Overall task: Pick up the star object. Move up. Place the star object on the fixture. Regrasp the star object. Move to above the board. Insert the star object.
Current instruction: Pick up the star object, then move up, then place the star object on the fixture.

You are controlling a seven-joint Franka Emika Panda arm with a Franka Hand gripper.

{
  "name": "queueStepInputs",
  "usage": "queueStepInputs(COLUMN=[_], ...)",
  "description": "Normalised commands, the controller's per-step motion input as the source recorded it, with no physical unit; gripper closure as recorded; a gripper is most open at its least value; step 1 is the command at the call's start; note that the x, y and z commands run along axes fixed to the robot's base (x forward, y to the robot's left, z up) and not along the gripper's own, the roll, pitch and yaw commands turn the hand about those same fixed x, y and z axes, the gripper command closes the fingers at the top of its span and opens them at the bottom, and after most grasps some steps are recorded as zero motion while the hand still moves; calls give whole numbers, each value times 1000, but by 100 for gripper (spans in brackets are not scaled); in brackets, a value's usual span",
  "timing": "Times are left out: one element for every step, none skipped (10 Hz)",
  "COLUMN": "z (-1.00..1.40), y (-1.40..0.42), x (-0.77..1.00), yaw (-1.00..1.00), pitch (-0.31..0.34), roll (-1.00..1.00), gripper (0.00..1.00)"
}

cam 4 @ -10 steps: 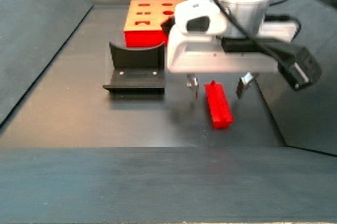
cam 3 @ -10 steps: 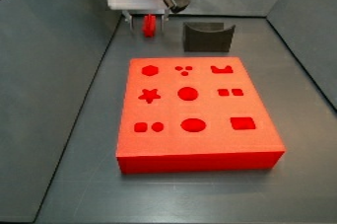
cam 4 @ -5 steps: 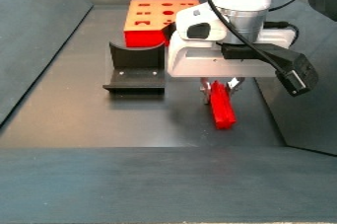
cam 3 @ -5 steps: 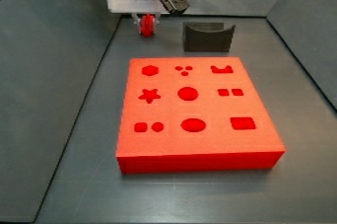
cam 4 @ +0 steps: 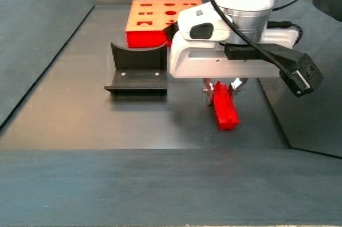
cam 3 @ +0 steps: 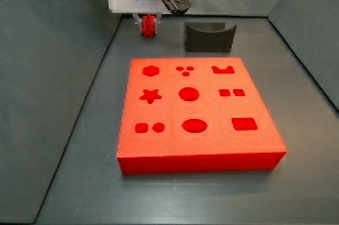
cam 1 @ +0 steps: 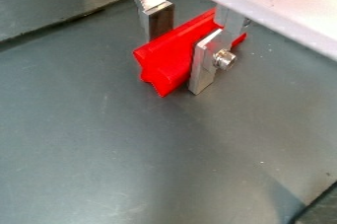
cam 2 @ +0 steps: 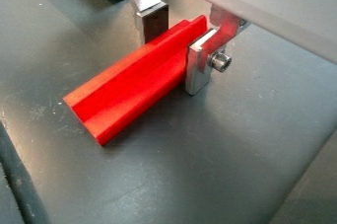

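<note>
Wrist views both show the gripper (cam 2: 178,38) low over the floor, its two silver fingers (cam 1: 208,60) straddling one end of the star (cam 2: 132,87), the jaws narrowed until the pads appear to press its ridged flanks; whether they are truly clamping or only touching cannot be told, and the peg seems to lie on the floor (cam 2: 198,159) rather than hang. In a side view the star (cam 4: 225,110) lies flat beside the fixture (cam 4: 134,71), apart from it, with the gripper (cam 4: 225,87) right above its far end; from the opposite side the star (cam 3: 150,26) sits just beside the fixture (cam 3: 208,38) at the far end of the floor, well clear of the board (cam 3: 196,110). The peg looks like rigid, light plastic, smooth enough to slip or twist, so the grooves between its points are probably the best place for the pads to seat, and a hold nearer the middle would likely tilt less than one at the end. The board's recesses, the star-shaped one (cam 3: 153,96) among them, all look empty, and the fixture's notch holds nothing. I judge the pick-up to be just being made, everything later undone.
</note>
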Motion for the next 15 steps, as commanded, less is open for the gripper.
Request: queueStepInputs(z=[0,0,0,0,833,802,706,625,441,243,1000,1000,1000,1000,1000], y=[0,0,0,0,0,-75,-54,-37,-21,-11,0,3,3,4,6], x=[0,0,0,0,0,34,17,9,1,-8,0,2,-8,-12,-13], yaw=[0,0,0,0,0,-23,-18,-15,-17,-20,0,-1,-3,-6,-10], pitch=[0,0,0,0,0,2,21,34,47,48,0,-1,19,27,36], roll=[0,0,0,0,0,-13,-9,-5,2,12,0,5,4,8,12], gripper=[100,100,100,100,100,100,100,100,100,100,100,100,100,100,100])
